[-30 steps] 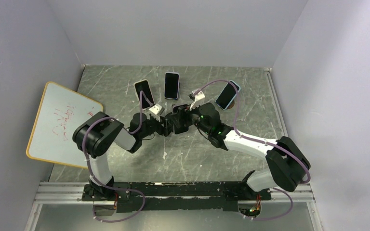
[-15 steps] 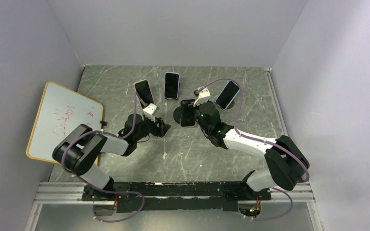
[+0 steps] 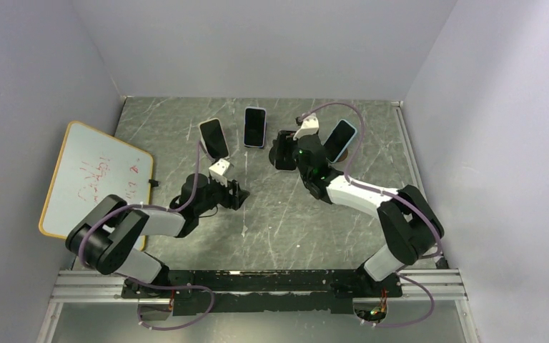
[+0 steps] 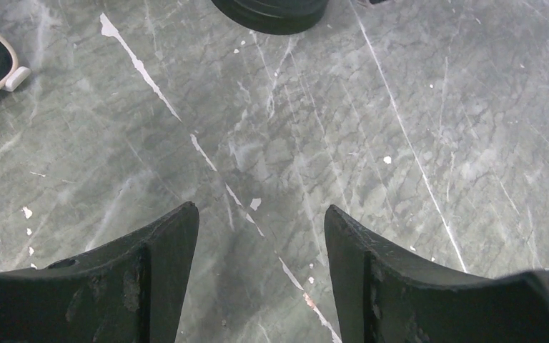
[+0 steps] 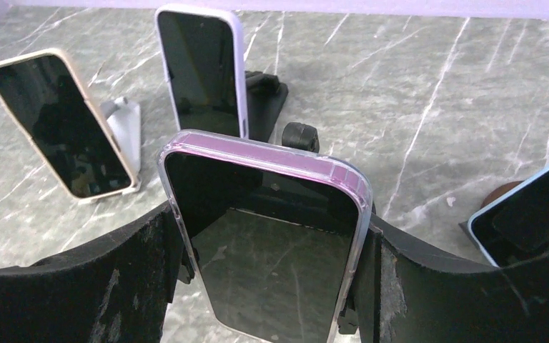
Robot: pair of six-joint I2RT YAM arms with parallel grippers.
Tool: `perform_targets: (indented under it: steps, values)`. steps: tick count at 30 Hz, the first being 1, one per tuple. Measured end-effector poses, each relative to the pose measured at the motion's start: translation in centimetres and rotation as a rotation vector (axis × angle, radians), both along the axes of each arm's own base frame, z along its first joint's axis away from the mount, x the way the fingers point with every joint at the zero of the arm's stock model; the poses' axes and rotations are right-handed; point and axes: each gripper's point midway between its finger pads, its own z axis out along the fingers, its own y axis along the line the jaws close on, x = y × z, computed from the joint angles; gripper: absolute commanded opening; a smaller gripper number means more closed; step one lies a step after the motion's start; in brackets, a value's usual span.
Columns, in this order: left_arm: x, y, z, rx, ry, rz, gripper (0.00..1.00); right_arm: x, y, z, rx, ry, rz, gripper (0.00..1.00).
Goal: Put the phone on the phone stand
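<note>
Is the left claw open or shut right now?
Open: the left gripper has its fingers spread apart, with only bare marble table between them.

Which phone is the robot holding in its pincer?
The pink-cased phone, squeezed between the fingers of the right pincer. The cream phone, lilac phone and blue phone are not held.

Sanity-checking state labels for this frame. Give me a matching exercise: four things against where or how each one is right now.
Things:
1. cream-cased phone
2. pink-cased phone
3. blue-cased phone
4. left gripper

States:
a. open, holding nothing
b. clamped in the right gripper
c. leaning on a white stand
d. rightmost phone in the top view

Pairs: 1-c, 2-b, 3-d, 4-a.
</note>
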Motion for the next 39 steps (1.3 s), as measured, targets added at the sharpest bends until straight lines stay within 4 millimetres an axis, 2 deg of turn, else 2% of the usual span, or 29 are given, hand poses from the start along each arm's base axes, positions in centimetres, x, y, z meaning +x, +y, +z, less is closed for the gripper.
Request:
perform_targets:
  steps: [5, 13, 28, 30, 33, 36, 39]
  values:
    - [-0.1, 0.0, 0.5, -0.006, -0.009, 0.005, 0.69, 1.7, -0.7, 0.0, 0.004, -0.007, -0.035, 0.43]
    - [-0.3, 0.4, 0.1, 0.003, -0.002, 0.019, 0.70, 4.1, -2.3, 0.1, 0.008, -0.009, -0.085, 0.44]
    - [-0.4, 0.5, -0.2, 0.007, 0.016, 0.022, 0.70, 6.5, -3.3, 0.0, 0.015, -0.015, -0.115, 0.46]
    - [-0.5, 0.5, -0.5, 0.011, 0.023, 0.022, 0.70, 6.7, -3.3, 0.0, 0.015, -0.016, -0.114, 0.51]
    - [-0.6, 0.6, -0.8, 0.017, 0.032, 0.022, 0.71, 6.8, -3.3, 0.1, 0.015, -0.016, -0.111, 0.69]
    - [-0.6, 0.6, -1.0, 0.022, 0.040, 0.022, 0.71, 6.8, -3.2, 0.1, 0.014, -0.014, -0.105, 0.76]
    - [-0.7, 0.7, -1.3, 0.026, 0.047, 0.022, 0.71, 6.9, -3.1, 0.1, 0.012, -0.010, -0.091, 0.90]
